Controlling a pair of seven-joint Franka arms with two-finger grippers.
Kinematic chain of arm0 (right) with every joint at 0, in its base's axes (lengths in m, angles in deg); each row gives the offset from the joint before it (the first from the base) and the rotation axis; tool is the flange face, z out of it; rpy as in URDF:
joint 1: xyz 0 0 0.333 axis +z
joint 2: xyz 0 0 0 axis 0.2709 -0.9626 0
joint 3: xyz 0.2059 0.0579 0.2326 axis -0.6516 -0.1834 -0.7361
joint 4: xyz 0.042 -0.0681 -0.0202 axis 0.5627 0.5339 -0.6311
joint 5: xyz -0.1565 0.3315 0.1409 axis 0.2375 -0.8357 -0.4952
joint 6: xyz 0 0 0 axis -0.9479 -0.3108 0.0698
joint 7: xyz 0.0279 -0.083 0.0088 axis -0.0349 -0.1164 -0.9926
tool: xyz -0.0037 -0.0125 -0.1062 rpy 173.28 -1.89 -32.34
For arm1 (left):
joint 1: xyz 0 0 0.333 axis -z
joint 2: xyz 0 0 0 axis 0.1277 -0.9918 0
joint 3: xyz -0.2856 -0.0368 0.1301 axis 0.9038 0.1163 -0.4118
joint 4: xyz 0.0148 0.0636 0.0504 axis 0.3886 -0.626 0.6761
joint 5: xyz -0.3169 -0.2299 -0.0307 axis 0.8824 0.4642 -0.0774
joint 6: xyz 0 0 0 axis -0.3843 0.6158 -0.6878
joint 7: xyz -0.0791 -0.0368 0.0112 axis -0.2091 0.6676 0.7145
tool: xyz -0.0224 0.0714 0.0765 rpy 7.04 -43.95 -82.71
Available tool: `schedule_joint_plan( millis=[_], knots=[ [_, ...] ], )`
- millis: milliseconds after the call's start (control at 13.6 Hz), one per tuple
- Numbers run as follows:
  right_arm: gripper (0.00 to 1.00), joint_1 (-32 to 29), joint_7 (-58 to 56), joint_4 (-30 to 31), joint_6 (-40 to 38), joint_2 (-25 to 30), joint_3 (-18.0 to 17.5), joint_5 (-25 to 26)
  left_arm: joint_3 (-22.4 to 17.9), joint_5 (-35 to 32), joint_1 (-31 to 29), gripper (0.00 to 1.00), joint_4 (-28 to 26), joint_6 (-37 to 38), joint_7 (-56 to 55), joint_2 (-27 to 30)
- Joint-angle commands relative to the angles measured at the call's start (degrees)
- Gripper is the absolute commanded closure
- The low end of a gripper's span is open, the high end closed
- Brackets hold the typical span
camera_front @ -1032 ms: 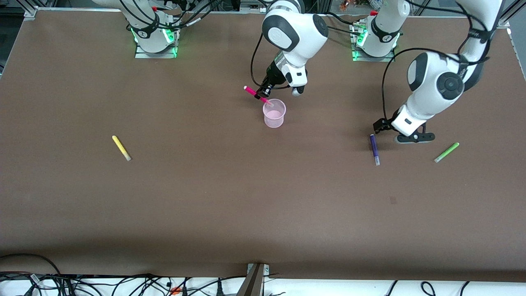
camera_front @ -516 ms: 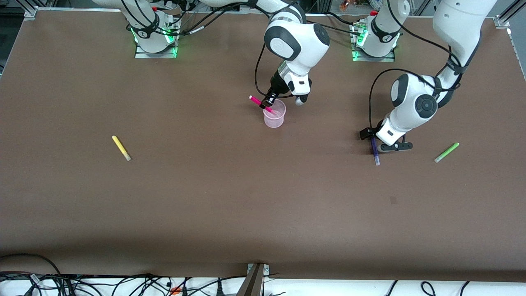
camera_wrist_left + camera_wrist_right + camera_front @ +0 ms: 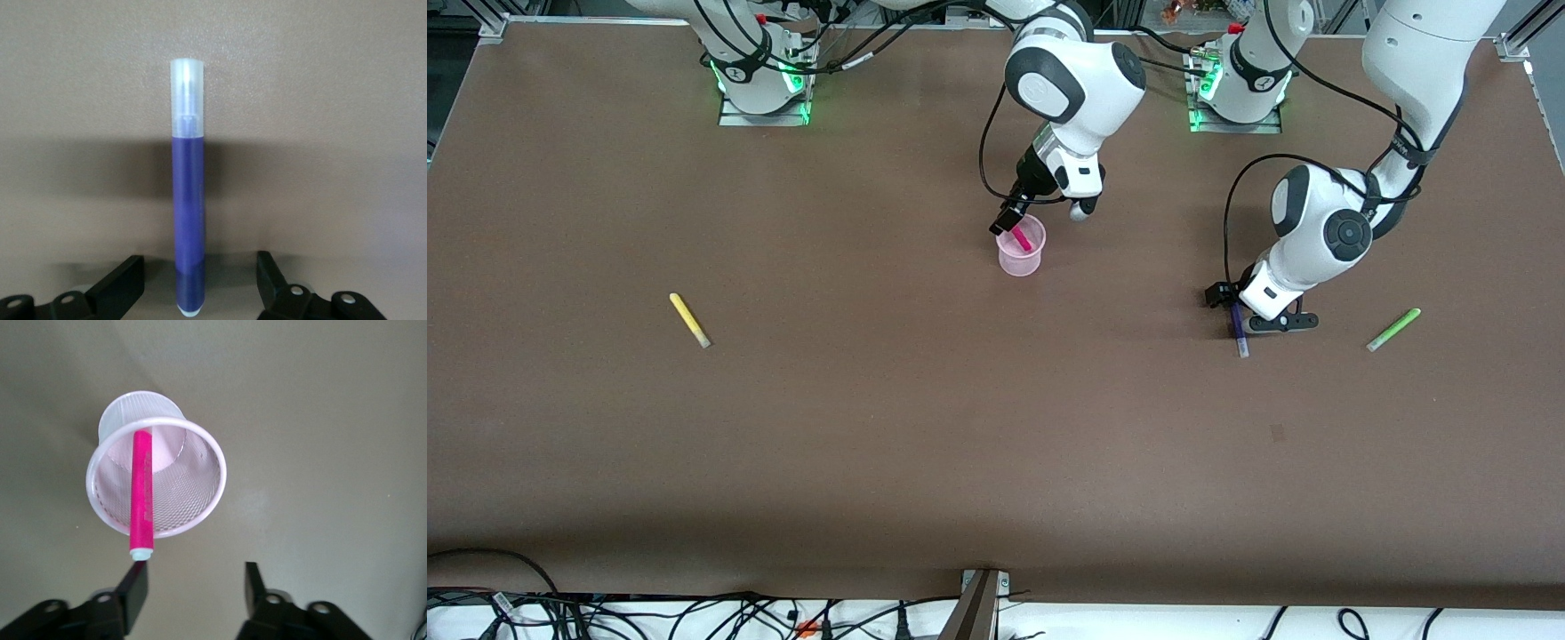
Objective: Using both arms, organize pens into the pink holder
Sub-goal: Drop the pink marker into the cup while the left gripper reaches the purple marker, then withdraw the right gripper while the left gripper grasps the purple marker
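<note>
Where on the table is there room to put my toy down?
Bare table fills the whole stretch nearer the camera than the yellow pen, purple pen and green pen. It's crowded by the holder under the right gripper, and around the left gripper.

The surface (image 3: 925, 427) is plain matte brown. The holder (image 3: 193, 500) is pale translucent pink with a fine mesh pattern. One pen (image 3: 142, 490) is magenta, one (image 3: 189, 220) dark purple with a pale clear cap, one (image 3: 689, 320) yellow, one (image 3: 1393, 330) light green. The arms (image 3: 1325, 240) are white with black joint rings; their fingers (image 3: 123, 283) are black.
</note>
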Motion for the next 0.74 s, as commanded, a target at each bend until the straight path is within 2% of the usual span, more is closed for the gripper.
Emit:
schedule_joint_plan(
  millis=[0,74,221,295,442,589,663],
  knots=[
    [0.0,0.43,0.6,-1.48,-3.82,1.75,1.06,0.79,0.12,-2.89,-0.09,0.53,0.47,0.76,1.02,0.47],
    [0.0,-0.8,0.69,-2.44,-5.48,4.2,1.93,0.27,0.21,-3.95,-0.09,0.67,0.47,0.76,1.02,0.56],
    [0.0,-4.3,3.83,-2.71,-8.39,10.34,3.86,-1.48,0.21,-4.14,-0.17,0.88,0.47,0.76,1.11,0.65],
    [0.0,-8.24,6.9,-2.71,-8.4,13.6,4.83,-5.58,0.21,-4.22,-0.17,1.0,0.38,0.84,1.28,0.65],
    [0.0,-15.45,6.85,-2.71,-8.4,19.93,7.55,-11.14,0.21,-4.14,-0.44,1.0,0.47,1.02,2.69,0.65],
    [0.0,-22.66,6.15,-2.71,-8.4,24.94,8.36,-12.56,0.21,-4.14,-0.44,1.0,1.17,2.07,3.39,0.83],
    [0.0,-25.83,2.92,-2.62,-8.75,26.97,9.23,-12.57,0.38,-4.14,-0.44,1.0,3.78,6.77,3.39,1.09]
  ],
)
